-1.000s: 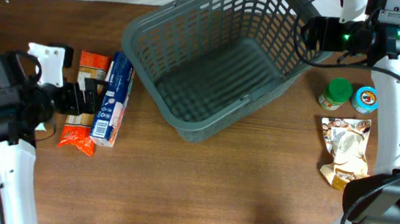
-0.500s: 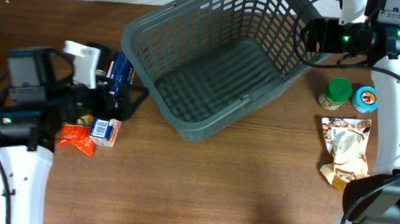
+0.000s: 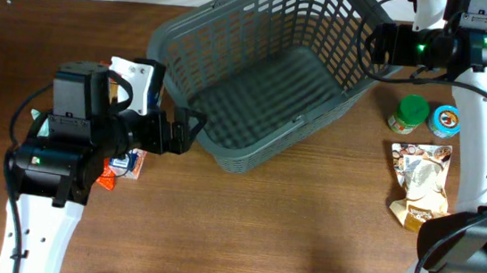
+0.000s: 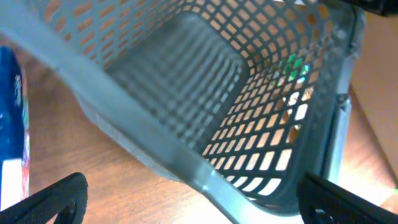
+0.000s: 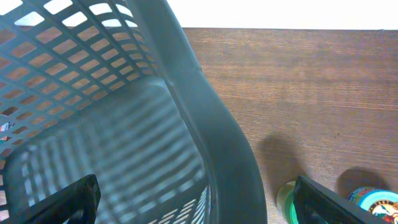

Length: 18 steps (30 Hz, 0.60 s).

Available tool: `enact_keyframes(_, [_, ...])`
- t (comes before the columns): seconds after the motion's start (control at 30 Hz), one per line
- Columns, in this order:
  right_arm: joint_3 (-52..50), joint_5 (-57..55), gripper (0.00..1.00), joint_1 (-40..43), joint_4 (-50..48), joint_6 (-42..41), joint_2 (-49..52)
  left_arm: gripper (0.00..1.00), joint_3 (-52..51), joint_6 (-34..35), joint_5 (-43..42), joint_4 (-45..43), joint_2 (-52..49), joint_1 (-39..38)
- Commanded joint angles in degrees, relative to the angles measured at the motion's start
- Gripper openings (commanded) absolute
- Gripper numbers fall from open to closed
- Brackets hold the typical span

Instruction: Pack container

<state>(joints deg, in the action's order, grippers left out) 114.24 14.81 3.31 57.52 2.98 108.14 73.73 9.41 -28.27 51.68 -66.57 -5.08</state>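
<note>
Grey container [image 3: 241,159] sits beneath left claw [image 4: 196,199] and right claw [image 5: 196,202], both wide open, empty.

Container [image 3: 258,75] at back middle, jars [image 3: 410,114] right of it, pouch [image 3: 420,183] before them, left hand [image 3: 189,126] just left of it

The left arm [image 3: 68,142] covers most of the blue box [image 3: 125,161] and the orange packet [image 3: 105,174]; only their lower corners show. The basket [image 3: 250,160] runs off the overhead view's top edge. Its near rim is blurred in the left wrist view. In the right wrist view the bottom edge cuts off the green-lidded jar [image 5: 285,200] and the blue-topped tin [image 5: 375,202].
</note>
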Motion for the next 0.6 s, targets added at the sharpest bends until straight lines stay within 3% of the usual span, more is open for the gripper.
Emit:
enact_keyframes(0.0, [1.3,-0.6,0.96,-0.3,0.4,-0.5,0.0,0.98,1.0,9.1,5.7,0.9,0.8,-1.8])
enact_keyframes(0.17, [1.3,-0.5,0.96,-0.3,0.6,-0.5,0.0,0.97,1.0,15.3,14.2,0.7,0.7,-8.5])
enact_keyframes(0.57, [1.3,-0.5,0.96,-0.3,1.2,-0.5,0.0,0.97,1.0,27.8,19.4,-1.1,-4.3,-17.2])
